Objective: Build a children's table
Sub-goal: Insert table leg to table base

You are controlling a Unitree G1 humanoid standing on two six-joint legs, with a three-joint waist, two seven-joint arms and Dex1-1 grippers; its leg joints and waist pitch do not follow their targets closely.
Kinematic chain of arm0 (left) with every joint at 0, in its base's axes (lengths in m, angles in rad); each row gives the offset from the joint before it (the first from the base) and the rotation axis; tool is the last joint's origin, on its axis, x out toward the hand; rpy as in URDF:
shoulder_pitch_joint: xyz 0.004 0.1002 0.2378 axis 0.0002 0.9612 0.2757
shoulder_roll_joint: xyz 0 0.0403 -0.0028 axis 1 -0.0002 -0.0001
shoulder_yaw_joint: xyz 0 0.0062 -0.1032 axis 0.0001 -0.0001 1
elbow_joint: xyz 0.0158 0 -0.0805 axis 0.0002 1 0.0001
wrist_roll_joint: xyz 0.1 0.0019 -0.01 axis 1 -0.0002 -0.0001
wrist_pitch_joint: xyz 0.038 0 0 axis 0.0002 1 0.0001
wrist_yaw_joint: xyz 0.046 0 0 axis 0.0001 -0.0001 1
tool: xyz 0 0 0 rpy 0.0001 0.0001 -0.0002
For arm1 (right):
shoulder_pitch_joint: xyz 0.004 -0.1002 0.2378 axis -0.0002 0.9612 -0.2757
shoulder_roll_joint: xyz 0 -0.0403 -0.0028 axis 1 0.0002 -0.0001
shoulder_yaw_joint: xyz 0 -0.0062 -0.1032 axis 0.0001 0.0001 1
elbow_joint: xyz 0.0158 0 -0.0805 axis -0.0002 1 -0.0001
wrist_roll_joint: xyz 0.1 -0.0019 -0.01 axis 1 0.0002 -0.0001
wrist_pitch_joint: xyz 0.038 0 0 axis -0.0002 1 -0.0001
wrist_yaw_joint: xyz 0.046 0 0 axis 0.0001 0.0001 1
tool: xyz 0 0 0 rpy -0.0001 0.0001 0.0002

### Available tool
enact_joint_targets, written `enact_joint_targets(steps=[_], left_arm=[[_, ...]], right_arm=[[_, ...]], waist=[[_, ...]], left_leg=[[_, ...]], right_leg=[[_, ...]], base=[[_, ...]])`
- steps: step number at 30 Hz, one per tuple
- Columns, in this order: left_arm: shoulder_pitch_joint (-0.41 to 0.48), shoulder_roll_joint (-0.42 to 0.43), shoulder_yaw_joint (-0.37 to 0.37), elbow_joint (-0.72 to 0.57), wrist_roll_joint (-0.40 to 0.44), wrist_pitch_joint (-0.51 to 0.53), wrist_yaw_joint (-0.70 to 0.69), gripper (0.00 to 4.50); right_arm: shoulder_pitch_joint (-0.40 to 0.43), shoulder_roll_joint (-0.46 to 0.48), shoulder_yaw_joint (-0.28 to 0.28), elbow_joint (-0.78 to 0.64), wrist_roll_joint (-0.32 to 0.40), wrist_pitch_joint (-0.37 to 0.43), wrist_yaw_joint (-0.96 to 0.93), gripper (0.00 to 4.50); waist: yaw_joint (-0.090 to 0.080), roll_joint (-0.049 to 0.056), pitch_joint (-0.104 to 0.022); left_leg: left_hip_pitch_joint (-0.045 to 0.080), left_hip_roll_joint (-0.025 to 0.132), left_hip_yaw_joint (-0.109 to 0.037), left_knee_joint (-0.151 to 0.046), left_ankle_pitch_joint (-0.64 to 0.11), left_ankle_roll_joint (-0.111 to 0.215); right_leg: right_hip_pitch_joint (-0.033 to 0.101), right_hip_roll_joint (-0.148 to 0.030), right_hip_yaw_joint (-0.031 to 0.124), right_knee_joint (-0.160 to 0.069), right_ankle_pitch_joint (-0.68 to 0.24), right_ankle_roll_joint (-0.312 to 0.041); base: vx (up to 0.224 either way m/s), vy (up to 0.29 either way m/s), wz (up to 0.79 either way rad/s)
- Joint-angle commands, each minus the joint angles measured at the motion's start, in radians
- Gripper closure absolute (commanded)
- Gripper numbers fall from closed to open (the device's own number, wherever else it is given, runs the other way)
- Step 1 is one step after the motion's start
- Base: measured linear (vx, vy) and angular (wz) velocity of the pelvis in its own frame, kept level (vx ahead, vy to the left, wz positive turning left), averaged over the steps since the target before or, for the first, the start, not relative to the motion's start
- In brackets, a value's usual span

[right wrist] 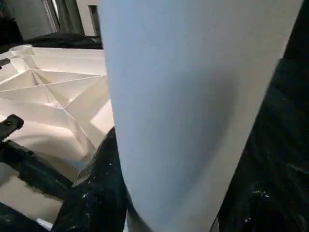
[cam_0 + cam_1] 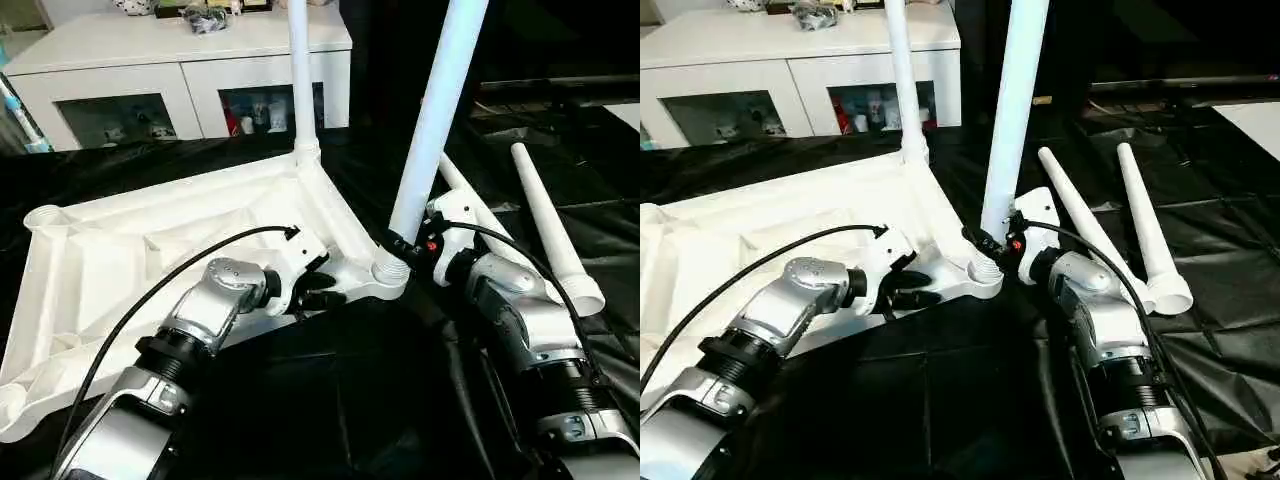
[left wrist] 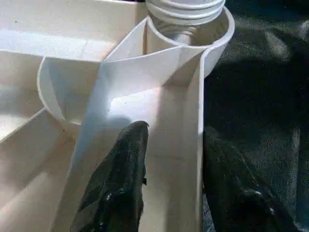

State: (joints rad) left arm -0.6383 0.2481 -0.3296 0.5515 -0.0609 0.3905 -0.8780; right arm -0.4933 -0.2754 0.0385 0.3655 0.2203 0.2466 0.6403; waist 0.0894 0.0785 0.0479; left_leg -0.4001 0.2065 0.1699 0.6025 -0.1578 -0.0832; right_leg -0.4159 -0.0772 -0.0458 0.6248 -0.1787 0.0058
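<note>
Two silver forearms rise from the near edge and reach forward over the black sheet [image 2: 360,400] that covers the big table. On the left side, the forearm bends inward at the wrist, and the left gripper [image 2: 318,290] lies at the near rim of the tabletop [image 2: 130,260], close to the near corner socket [image 2: 390,270]. In the left wrist view one black finger [image 3: 120,183] is inside the rim channel and the other finger is outside the wall, over the black sheet, so the jaws stand astride the rim wall at a moderate width; if they press it, one cannot tell.

On the right side, the forearm points forward and slightly inward. The right gripper [image 2: 412,250] is closed around the lower part of the near leg [image 2: 435,120], just above the socket. This leg stands almost upright, with its ribbed end in the socket.

The white tabletop lies upside down on the sheet, ribs facing up. A second leg [image 2: 300,70] stands in the far corner socket. Two loose legs [image 2: 1140,225] lie side by side on the sheet, to the right of the right arm.

Farther back, a white cabinet [image 2: 180,60] with glass doors stands against the wall, with small objects inside and on top.
</note>
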Motion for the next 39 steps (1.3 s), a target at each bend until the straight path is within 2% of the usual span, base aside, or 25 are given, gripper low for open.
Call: enact_joint_targets(steps=[1, 4, 5, 6, 8, 11, 13, 15, 16, 17, 20, 21, 23, 24, 26, 27, 28, 29, 30, 31, 32, 34, 35, 36, 39], left_arm=[[-0.007, -0.005, -0.013, 0.014, 0.023, 0.009, 0.008, 2.92], [-0.006, -0.013, -0.023, 0.021, 0.038, 0.011, 0.014, 3.02], [-0.005, -0.012, -0.031, 0.021, 0.044, 0.014, 0.011, 3.2], [-0.004, -0.012, -0.035, 0.02, 0.047, 0.016, 0.01, 3.35], [0.003, -0.007, -0.055, 0.018, 0.063, 0.014, 0.008, 3.38], [0.009, -0.008, -0.066, 0.021, 0.076, 0.014, 0.009, 3.76], [0.011, -0.009, -0.067, 0.023, 0.08, 0.013, 0.009, 3.81], [0.012, -0.013, -0.063, 0.025, 0.084, 0.015, 0.006, 4.12], [0.012, -0.014, -0.06, 0.025, 0.082, 0.017, 0.004, 4.2], [0.013, -0.01, -0.058, 0.026, 0.081, 0.015, 0.0, 4.2], [0.028, 0.015, -0.052, 0.019, 0.073, 0.012, -0.026, 4.33], [0.042, 0.031, -0.048, 0.008, 0.065, 0.013, -0.044, 4.49], [0.078, 0.064, -0.025, -0.022, 0.041, 0.018, -0.076, 4.5], [0.083, 0.069, -0.021, -0.026, 0.038, 0.018, -0.08, 4.5], [0.12, 0.101, -0.01, -0.058, 0.022, -0.018, -0.119, 4.5], [0.161, 0.147, -0.005, -0.093, 0.022, -0.041, -0.143, 4.5], [0.171, 0.159, -0.003, -0.104, 0.021, -0.052, -0.151, 4.5], [0.187, 0.176, 0.001, -0.121, 0.019, -0.067, -0.163, 4.5], [0.2, 0.189, 0.004, -0.137, 0.016, -0.076, -0.173, 4.5], [0.221, 0.214, 0.004, -0.171, 0.012, -0.089, -0.191, 4.5], [0.235, 0.228, 0.004, -0.196, 0.008, -0.109, -0.203, 4.5], [0.249, 0.241, 0.007, -0.228, 0.003, -0.136, -0.215, 4.5], [0.249, 0.242, 0.006, -0.238, 0.007, -0.136, -0.209, 4.5], [0.245, 0.24, 0.005, -0.243, 0.012, -0.136, -0.202, 4.5], [0.237, 0.23, 0.004, -0.241, 0.016, -0.143, -0.193, 4.5]], right_arm=[[-0.009, 0.003, 0.002, -0.011, -0.009, -0.005, -0.001, 2.63], [-0.008, 0.002, 0.001, -0.012, -0.009, -0.005, -0.001, 2.63], [-0.008, 0.002, 0.001, -0.012, -0.008, -0.005, -0.001, 2.63], [-0.009, 0.002, 0.0, -0.011, -0.008, -0.005, -0.001, 2.63], [-0.01, 0.002, 0.0, -0.01, -0.008, -0.005, -0.001, 2.63], [-0.013, 0.004, 0.0, -0.01, -0.007, -0.005, -0.001, 2.63], [-0.015, 0.004, 0.0, -0.009, -0.007, -0.005, -0.001, 2.63], [-0.017, 0.004, -0.001, -0.007, -0.006, -0.004, -0.001, 2.63], [-0.019, 0.004, -0.001, -0.006, -0.006, -0.004, 0.0, 2.63], [-0.019, 0.004, -0.001, -0.006, -0.005, -0.003, 0.0, 2.63], [-0.021, 0.006, 0.0, -0.009, -0.001, 0.002, 0.005, 2.63], [-0.021, 0.007, 0.002, -0.011, 0.002, 0.006, 0.01, 2.63], [-0.022, 0.008, 0.01, -0.017, 0.011, 0.016, 0.032, 2.63], [-0.022, 0.008, 0.012, -0.018, 0.012, 0.019, 0.037, 2.63], [-0.016, 0.004, 0.024, -0.038, 0.028, 0.035, 0.075, 2.63], [-0.005, -0.003, 0.041, -0.073, 0.053, 0.066, 0.124, 2.63], [-0.002, -0.005, 0.047, -0.08, 0.057, 0.073, 0.135, 2.63], [0.002, -0.008, 0.055, -0.09, 0.063, 0.084, 0.152, 2.63], [0.005, -0.011, 0.062, -0.098, 0.067, 0.093, 0.167, 2.63], [0.01, -0.012, 0.077, -0.106, 0.069, 0.104, 0.186, 2.63], [0.011, -0.01, 0.086, -0.109, 0.071, 0.112, 0.198, 2.63], [0.011, -0.005, 0.1, -0.114, 0.07, 0.12, 0.212, 2.63], [0.006, 0.0, 0.106, -0.112, 0.069, 0.125, 0.217, 2.63], [0.001, 0.004, 0.111, -0.11, 0.068, 0.13, 0.22, 2.63], [-0.009, 0.01, 0.126, -0.111, 0.067, 0.148, 0.233, 2.63]], waist=[[0.0, 0.002, -0.072], [-0.002, -0.003, -0.071], [-0.001, 0.0, -0.071], [-0.001, -0.002, -0.071], [-0.001, -0.001, -0.07], [-0.002, -0.001, -0.07], [-0.002, -0.001, -0.069], [-0.003, -0.002, -0.069], [-0.003, -0.005, -0.069], [-0.002, -0.003, -0.069], [-0.004, -0.007, -0.069], [-0.003, -0.004, -0.07], [-0.01, -0.005, -0.069], [-0.011, -0.007, -0.069], [-0.024, -0.012, -0.066], [-0.027, -0.023, -0.068], [-0.031, -0.02, -0.067], [-0.031, -0.016, -0.069], [-0.033, -0.021, -0.067], [-0.034, -0.019, -0.066], [-0.032, -0.018, -0.07], [-0.035, -0.017, -0.067], [-0.034, -0.015, -0.069], [-0.035, -0.02, -0.069], [-0.031, -0.017, -0.068]], left_leg=[[0.022, 0.005, -0.003, -0.069, -0.272, 0.023], [0.022, 0.005, -0.002, -0.07, -0.279, 0.024], [0.021, 0.005, -0.003, -0.07, -0.279, 0.026], [0.02, 0.005, -0.003, -0.07, -0.277, 0.027], [0.02, 0.005, -0.002, -0.071, -0.281, 0.028], [0.02, 0.004, -0.003, -0.072, -0.288, 0.028], [0.02, 0.005, -0.003, -0.073, -0.293, 0.028], [0.02, 0.004, -0.003, -0.073, -0.295, 0.027], [0.02, 0.004, -0.002, -0.074, -0.294, 0.027], [0.019, 0.004, -0.003, -0.074, -0.294, 0.027], [0.019, 0.005, -0.003, -0.076, -0.296, 0.027], [0.02, 0.005, -0.004, -0.075, -0.295, 0.027], [0.013, 0.004, -0.005, -0.078, -0.287, 0.027], [0.015, 0.004, -0.005, -0.077, -0.289, 0.028], [0.013, 0.001, -0.003, -0.079, -0.289, 0.034], [0.013, 0.002, -0.002, -0.078, -0.277, 0.039], [0.007, 0.002, -0.004, -0.081, -0.25, 0.046], [0.007, 0.003, -0.006, -0.083, -0.241, 0.047], [0.006, 0.004, -0.005, -0.084, -0.24, 0.05], [0.01, 0.003, -0.003, -0.083, -0.24, 0.05], [0.016, 0.006, -0.002, -0.082, -0.231, 0.047], [0.018, 0.009, -0.001, -0.086, -0.232, 0.047], [0.025, 0.01, 0.001, -0.084, -0.239, 0.046], [0.024, 0.01, 0.002, -0.085, -0.239, 0.046], [0.027, 0.011, 0.002, -0.087, -0.25, 0.037]], right_leg=[[0.054, -0.045, 0.024, -0.085, -0.215, -0.21], [0.055, -0.045, 0.024, -0.088, -0.223, -0.206], [0.054, -0.045, 0.024, -0.089, -0.231, -0.203], [0.055, -0.045, 0.024, -0.089, -0.24, -0.199], [0.052, -0.046, 0.024, -0.092, -0.261, -0.192], [0.052, -0.046, 0.024, -0.095, -0.29, -0.18], [0.05, -0.046, 0.024, -0.097, -0.309, -0.173], [0.049, -0.046, 0.024, -0.099, -0.326, -0.168], [0.049, -0.046, 0.024, -0.1, -0.331, -0.165], [0.049, -0.047, 0.024, -0.1, -0.336, -0.162], [0.048, -0.046, 0.024, -0.1, -0.34, -0.158], [0.047, -0.048, 0.025, -0.098, -0.335, -0.161], [0.052, -0.047, 0.023, -0.096, -0.325, -0.161], [0.051, -0.047, 0.023, -0.096, -0.321, -0.163], [0.052, -0.046, 0.023, -0.099, -0.336, -0.162], [0.057, -0.048, 0.024, -0.099, -0.332, -0.16], [0.06, -0.047, 0.024, -0.094, -0.319, -0.155], [0.062, -0.049, 0.022, -0.091, -0.314, -0.153], [0.061, -0.048, 0.023, -0.095, -0.323, -0.148], [0.056, -0.046, 0.024, -0.098, -0.338, -0.144], [0.055, -0.048, 0.026, -0.094, -0.321, -0.153], [0.051, -0.045, 0.027, -0.094, -0.299, -0.168], [0.047, -0.043, 0.028, -0.093, -0.282, -0.178], [0.048, -0.042, 0.028, -0.092, -0.27, -0.184], [0.048, -0.044, 0.029, -0.091, -0.267, -0.186]], base=[[0.0, 0.0, 0.0], [0.0, 0.0, 0.0], [0.0, 0.0, 0.0], [0.0, 0.0, 0.0], [0.0, 0.0, 0.0], [0.0, 0.0, 0.0], [0.0, 0.0, 0.0], [0.0, 0.0, 0.0], [0.0, 0.0, 0.0], [0.0, 0.0, 0.0], [0.0, 0.0, 0.0], [0.0, 0.0, 0.0], [0.0, 0.0, 0.0], [0.0, 0.0, 0.0], [0.0, 0.0, 0.0], [0.0, 0.0, 0.0], [0.0, 0.0, 0.0], [0.0, 0.0, 0.0], [0.0, 0.0, 0.0], [0.0, 0.0, 0.0], [0.0, 0.0, 0.0], [0.0, 0.0, 0.0], [0.0, 0.0, 0.0], [0.0, 0.0, 0.0], [0.0, 0.0, 0.0]])
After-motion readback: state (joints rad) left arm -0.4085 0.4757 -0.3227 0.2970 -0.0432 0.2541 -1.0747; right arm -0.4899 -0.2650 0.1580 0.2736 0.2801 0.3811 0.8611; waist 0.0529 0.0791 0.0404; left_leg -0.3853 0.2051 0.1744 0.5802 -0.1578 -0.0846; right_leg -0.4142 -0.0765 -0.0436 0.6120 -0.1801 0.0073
